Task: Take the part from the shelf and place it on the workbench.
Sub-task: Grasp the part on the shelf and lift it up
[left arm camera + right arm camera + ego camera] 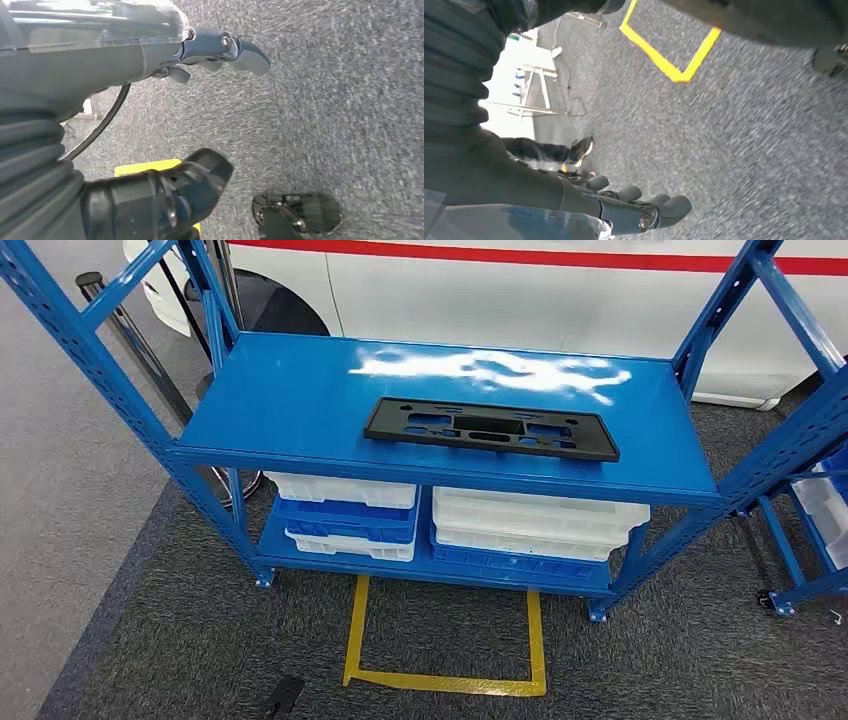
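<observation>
A flat black rectangular part (490, 428) with several cut-outs lies on the top level of the blue shelf (300, 400), right of its middle. My left hand (210, 115) hangs over the grey carpet with thumb and fingers apart and nothing between them. My right hand (634, 205) also hangs above the carpet, its fingers stretched out and holding nothing. Both hands are well away from the part.
White and blue bins (345, 515) are stacked on the shelf's lower level. A yellow tape square (445, 640) marks the carpet before the shelf. A white vehicle (560, 285) stands behind it, a second blue rack (815, 490) at the right. A person's leg and shoe (574, 149) stand near.
</observation>
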Motion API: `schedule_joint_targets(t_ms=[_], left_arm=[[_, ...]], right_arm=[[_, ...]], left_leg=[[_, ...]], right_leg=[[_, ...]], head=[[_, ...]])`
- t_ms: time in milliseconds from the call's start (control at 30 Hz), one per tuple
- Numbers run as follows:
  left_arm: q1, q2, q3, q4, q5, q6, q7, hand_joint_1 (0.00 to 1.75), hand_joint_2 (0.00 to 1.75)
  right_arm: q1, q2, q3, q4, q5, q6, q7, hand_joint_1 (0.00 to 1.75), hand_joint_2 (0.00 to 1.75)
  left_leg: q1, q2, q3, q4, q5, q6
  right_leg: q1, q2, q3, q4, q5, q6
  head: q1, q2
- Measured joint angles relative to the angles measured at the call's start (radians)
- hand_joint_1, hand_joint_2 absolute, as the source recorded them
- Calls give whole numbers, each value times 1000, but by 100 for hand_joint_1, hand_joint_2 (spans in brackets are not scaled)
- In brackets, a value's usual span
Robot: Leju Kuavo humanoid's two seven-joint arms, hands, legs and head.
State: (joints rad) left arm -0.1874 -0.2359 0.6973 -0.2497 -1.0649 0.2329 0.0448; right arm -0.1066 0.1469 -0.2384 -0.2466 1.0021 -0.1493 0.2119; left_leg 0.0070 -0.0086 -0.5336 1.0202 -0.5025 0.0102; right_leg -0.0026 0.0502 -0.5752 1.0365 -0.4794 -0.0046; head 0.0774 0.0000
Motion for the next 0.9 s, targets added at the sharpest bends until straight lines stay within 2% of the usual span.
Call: schedule_joint_targets(t_ms=[133, 400, 667, 900], left_arm=[[-18, -13, 42, 9, -47, 8, 4, 0, 0], [-34, -25, 111, 23, -98, 15, 7, 0, 0], [-29, -28, 130, 31, -128, 14, -5, 0, 0], [17, -18, 122, 31, -176, 16, -60, 0, 0]], right_arm=[[-23, -1, -38, 6, 33, -54, 25, 0, 175], [-72, -5, -198, -35, 99, -265, 18, 0, 175], [-99, 0, -427, -130, 177, -370, -70, 0, 175], [-82, 0, -636, -195, 136, -412, -181, 0, 175]], left_leg=[[0, 0, 0, 0, 0, 0], [0, 0, 1, 0, 0, 0], [0, 0, 1, 0, 0, 0], [0, 0, 0, 0, 0, 0]], right_leg=[[0, 0, 0, 0, 0, 0], [0, 0, 0, 0, 0, 0], [0, 0, 1, 0, 0, 0], [0, 0, 0, 0, 0, 0]], head=[[0, 0], [0, 0], [0, 0], [0, 0]])
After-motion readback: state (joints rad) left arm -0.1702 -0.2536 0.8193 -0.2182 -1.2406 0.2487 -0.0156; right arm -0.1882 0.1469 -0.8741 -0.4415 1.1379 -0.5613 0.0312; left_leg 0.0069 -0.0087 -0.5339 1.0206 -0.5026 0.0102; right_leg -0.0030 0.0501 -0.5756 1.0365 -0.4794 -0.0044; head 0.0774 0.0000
